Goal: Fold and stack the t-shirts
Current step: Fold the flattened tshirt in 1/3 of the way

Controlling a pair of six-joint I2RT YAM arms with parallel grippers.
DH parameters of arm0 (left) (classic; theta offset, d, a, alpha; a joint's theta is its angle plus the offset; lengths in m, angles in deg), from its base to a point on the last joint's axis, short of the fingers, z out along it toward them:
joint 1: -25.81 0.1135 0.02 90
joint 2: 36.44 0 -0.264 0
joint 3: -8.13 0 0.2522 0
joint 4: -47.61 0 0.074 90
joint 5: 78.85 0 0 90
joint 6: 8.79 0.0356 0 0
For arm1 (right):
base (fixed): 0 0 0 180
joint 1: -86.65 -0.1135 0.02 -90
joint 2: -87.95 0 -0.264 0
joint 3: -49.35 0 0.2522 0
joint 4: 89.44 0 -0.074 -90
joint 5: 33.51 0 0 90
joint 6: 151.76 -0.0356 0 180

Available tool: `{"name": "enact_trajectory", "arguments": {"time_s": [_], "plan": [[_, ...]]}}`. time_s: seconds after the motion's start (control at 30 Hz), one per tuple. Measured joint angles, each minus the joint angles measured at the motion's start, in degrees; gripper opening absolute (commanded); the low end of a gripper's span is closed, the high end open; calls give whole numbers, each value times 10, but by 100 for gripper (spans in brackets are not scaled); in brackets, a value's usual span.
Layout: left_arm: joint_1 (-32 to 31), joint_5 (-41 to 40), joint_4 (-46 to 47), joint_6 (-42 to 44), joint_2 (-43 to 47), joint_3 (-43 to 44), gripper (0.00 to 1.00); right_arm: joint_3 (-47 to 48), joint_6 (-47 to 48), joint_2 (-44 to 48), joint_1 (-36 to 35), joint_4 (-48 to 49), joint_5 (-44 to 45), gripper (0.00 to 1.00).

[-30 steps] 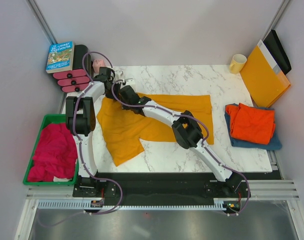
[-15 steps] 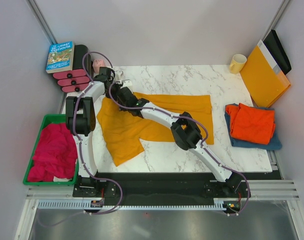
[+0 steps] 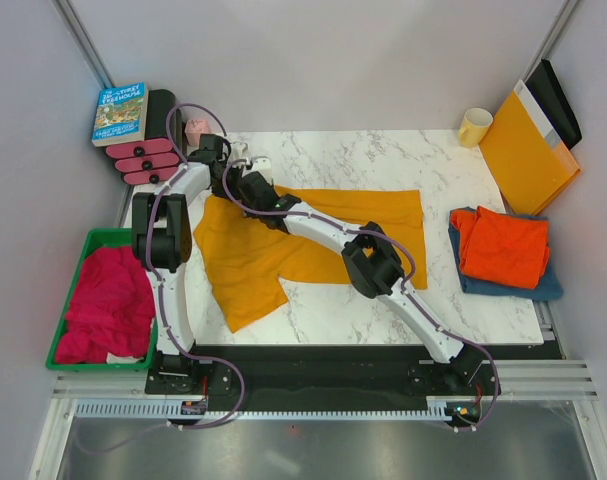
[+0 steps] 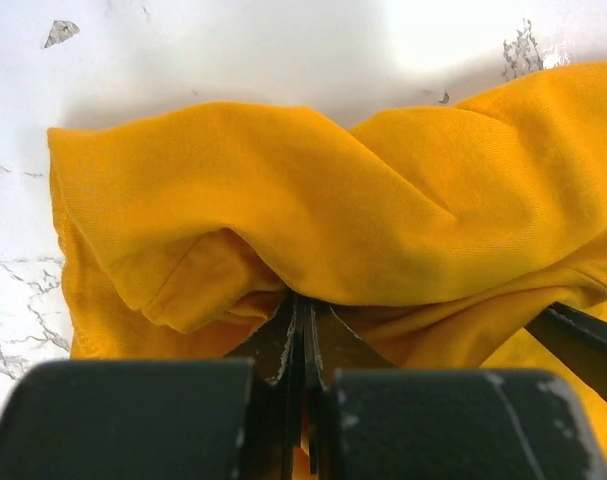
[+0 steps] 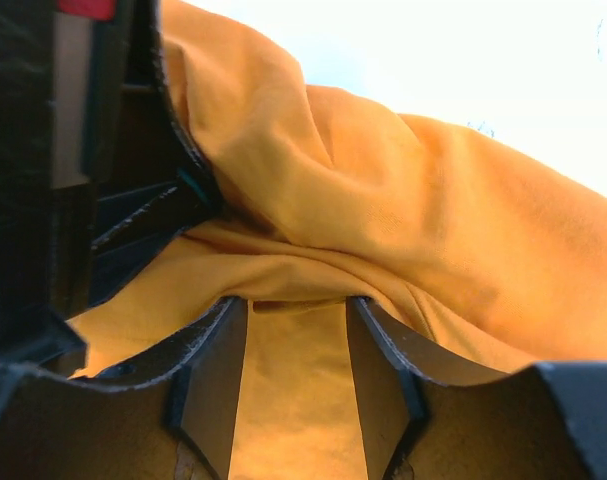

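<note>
The mustard-yellow t-shirt (image 3: 313,245) lies spread on the marble table, with its far left corner bunched up. My left gripper (image 3: 226,178) is at that corner, shut on a fold of the yellow cloth (image 4: 303,200). My right gripper (image 3: 249,187) is right beside it, jaws open, with the yellow cloth (image 5: 383,220) draped over and between its fingertips (image 5: 218,340). The orange-red t-shirt (image 3: 503,245) lies folded on the folded blue t-shirt (image 3: 508,288) at the right.
A green bin (image 3: 91,240) of magenta cloth stands off the table's left edge. A book (image 3: 120,112) and pink items (image 3: 143,160) are at the far left. A yellow mug (image 3: 474,127) and an orange envelope (image 3: 528,150) are at the far right.
My right gripper has hardly moved and is no closer to the left gripper at the shirt's corner. The left gripper and the shirts have hardly moved.
</note>
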Motion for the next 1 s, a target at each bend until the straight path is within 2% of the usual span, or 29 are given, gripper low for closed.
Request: {"name": "enact_trajectory", "arguments": {"time_s": [0.07,0.17,0.2,0.3,0.4,0.7,1.0], "plan": [[0,0,0,0,0,0,2,1,0,-2,1,-1,0,44],[0,0,0,0,0,0,2,1,2,-3,3,-2,0,24],[0,0,0,0,0,0,2,1,2,-3,4,-2,-1,14],[0,2,-1,0,0,0,2,1,1,-3,6,-3,-1,5],[0,3,-1,0,0,0,2,1,0,-3,7,-3,-1,0],[0,3,-1,0,0,0,2,-30,0,5,5,7,-3,0],[-2,3,-4,-3,0,1,2,-124,0,84,-12,10,0,0]]}}
